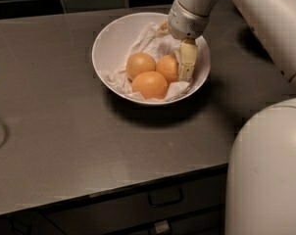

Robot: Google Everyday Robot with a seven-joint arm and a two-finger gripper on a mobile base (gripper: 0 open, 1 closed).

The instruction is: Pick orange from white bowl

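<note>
Your cream-coloured gripper [186, 71] sits upper centre-right in the camera view. It points almost straight down, with its tip at the lowest point of the arm. Directly above it is the pale grey cylindrical wrist [187, 19], tilted a little and leaning up to the right. Your thick white arm link [268, 28] runs diagonally from the top edge down to the right edge. The big rounded white body shell [265, 170] fills the lower right corner, closest to the camera.

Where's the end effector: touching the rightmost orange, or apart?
Cannot tell. Camera view: the end effector sits inside the white bowl, right beside the rightmost orange; no gap shows, but contact isn't plain.
</note>
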